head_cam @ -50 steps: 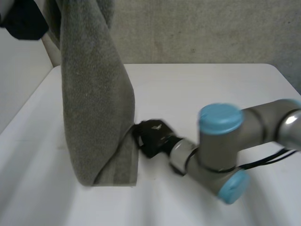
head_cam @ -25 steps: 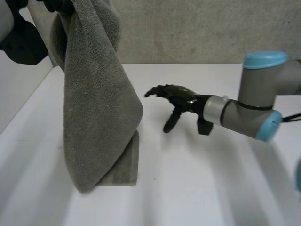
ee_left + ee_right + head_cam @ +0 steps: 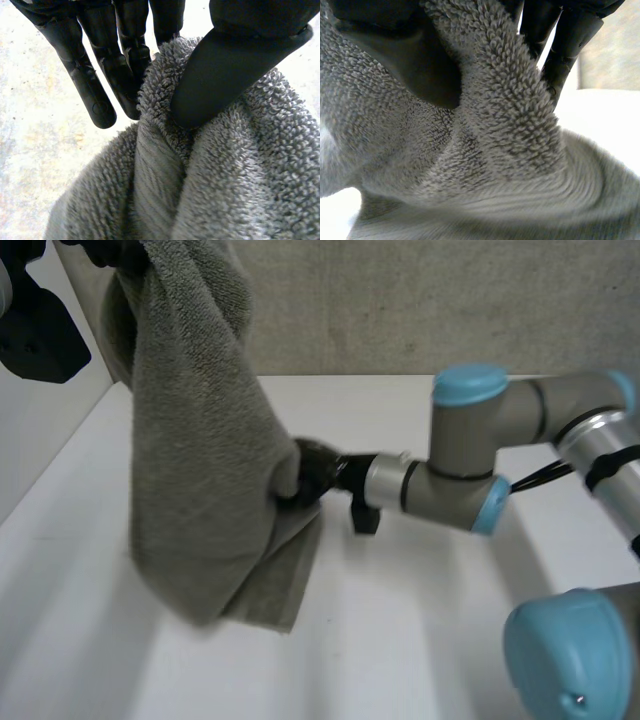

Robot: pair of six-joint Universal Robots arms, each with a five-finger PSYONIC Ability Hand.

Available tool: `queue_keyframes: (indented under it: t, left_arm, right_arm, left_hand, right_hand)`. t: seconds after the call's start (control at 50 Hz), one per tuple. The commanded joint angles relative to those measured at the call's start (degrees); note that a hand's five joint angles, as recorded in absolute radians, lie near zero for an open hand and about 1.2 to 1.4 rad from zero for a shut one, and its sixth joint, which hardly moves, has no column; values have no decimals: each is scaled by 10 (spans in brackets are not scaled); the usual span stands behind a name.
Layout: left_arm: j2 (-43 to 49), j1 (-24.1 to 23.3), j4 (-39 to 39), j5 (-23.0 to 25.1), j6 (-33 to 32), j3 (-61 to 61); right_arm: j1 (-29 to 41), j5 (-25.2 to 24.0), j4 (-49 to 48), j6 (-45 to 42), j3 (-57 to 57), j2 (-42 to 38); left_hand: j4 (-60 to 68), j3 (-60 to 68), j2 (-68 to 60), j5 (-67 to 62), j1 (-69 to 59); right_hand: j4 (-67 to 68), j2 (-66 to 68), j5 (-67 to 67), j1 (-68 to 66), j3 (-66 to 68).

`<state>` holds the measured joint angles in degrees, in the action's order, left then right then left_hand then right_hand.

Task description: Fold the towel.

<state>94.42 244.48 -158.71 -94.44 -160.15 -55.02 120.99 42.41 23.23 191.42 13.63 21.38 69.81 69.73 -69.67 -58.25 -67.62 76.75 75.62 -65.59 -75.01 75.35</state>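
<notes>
Left robot hand (image 3: 230, 65) is pinching the upper end of the grey terry-cloth towel (image 3: 200, 460) between thumb and fingers. It is holding the towel high over the white tabletop (image 3: 420, 640), so the cloth is hanging in a long, bunched drape. Right robot hand (image 3: 312, 472) is clamping a ridge of the towel's side edge, partway down, between its thumb and fingers. The lower end is dangling close to the tabletop; whether it is touching is unclear. The step in hand looks like taking a second grip. Next, the hands are probably going to need to draw apart, spreading the towel flat for folding.
</notes>
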Motion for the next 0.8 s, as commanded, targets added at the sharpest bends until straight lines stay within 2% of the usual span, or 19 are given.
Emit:
queue_keyframes:
  t: [0.02, 0.06, 0.08, 0.12, 0.14, 0.18, 0.24, 0.28, 0.34, 0.42, 0.46, 0.52, 0.56, 0.58, 0.62, 0.68, 0.78, 0.8]
  left_arm:
    - [15, 29, -1, 0, 1, -4]
    - [35, 33, -9, 0, 2, -11]
    - [35, 33, -9, 0, 2, -11]
    - [48, 33, -25, -1, 1, -25]
    - [48, 33, -25, -1, 1, -25]
    - [61, 33, -51, -1, -1, -49]
    - [68, 33, -66, -2, -2, -63]
    - [83, 33, -92, -2, -3, -96]
    - [103, 33, -109, -2, -4, -133]
    - [123, 32, -119, -2, -12, -173]
    - [146, 31, -133, -2, -27, -208]
    - [161, 31, -141, -2, -40, -223]
    - [184, 29, -151, -1, -64, -234]
    - [184, 29, -151, -1, -64, -234]
    - [198, 29, -163, -1, -79, -225]
    - [201, 29, -176, 0, -85, -213]
    - [212, 30, -251, 1, -103, -107]
    - [212, 30, -252, 1, -104, -106]
  right_arm:
    - [-78, 69, 9, -84, 22, 85]
    - [-101, 86, 53, -201, 90, 155]
    - [-101, 86, 53, -202, 90, 155]
    - [-117, 114, 95, -332, 200, 250]
    - [-117, 115, 95, -332, 200, 250]
    - [-119, 163, 83, -420, 312, 337]
    - [-121, 187, 66, -438, 363, 379]
    - [-117, 220, 32, -464, 449, 440]
    - [-115, 239, 14, -485, 516, 469]
    - [-114, 252, 26, -523, 571, 474]
    - [-109, 260, 44, -568, 612, 467]
    - [-101, 270, 53, -593, 620, 459]
    - [-82, 303, 58, -629, 606, 421]
    - [-81, 303, 58, -629, 606, 421]
    - [-69, 337, 49, -634, 560, 392]
    - [-69, 347, 34, -634, 527, 379]
    - [-68, 361, -96, -612, 361, 329]
    - [-68, 361, -96, -612, 360, 329]
  left_hand:
    - [102, 103, -103, -117, -124]
    - [102, 103, -103, -117, -124]
    - [102, 103, -103, -117, -124]
    - [102, 103, -103, -117, -124]
    - [102, 103, -103, -117, -124]
    - [102, 103, -103, -117, -124]
    - [102, 103, -103, -117, -124]
    - [102, 103, -103, -117, -124]
    - [102, 103, -103, -117, -124]
    - [102, 103, -103, -117, -124]
    - [102, 103, -103, -117, -124]
    - [102, 103, -103, -117, -124]
    - [102, 103, -103, -117, -124]
    - [102, 103, -103, -117, -124]
    - [102, 103, -103, -117, -124]
    - [102, 103, -103, -117, -124]
    - [102, 103, -103, -117, -124]
    - [102, 103, -103, -117, -124]
  right_hand:
    - [33, 44, -44, -50, 46]
    - [33, 44, -44, -50, 46]
    - [33, 44, -44, -50, 46]
    - [33, 44, -44, -50, 46]
    - [33, 44, -44, -50, 46]
    - [33, 44, -44, -50, 46]
    - [33, 44, -44, -50, 46]
    - [33, 44, -44, -50, 46]
    - [33, 44, -44, -50, 46]
    - [33, 44, -44, -50, 46]
    - [33, 44, -44, -50, 46]
    - [33, 44, -44, -50, 46]
    - [33, 44, -44, -50, 46]
    - [33, 44, -44, -50, 46]
    - [33, 44, -44, -50, 46]
    - [33, 44, -44, -50, 46]
    - [33, 44, -44, -50, 46]
    - [33, 44, -44, -50, 46]
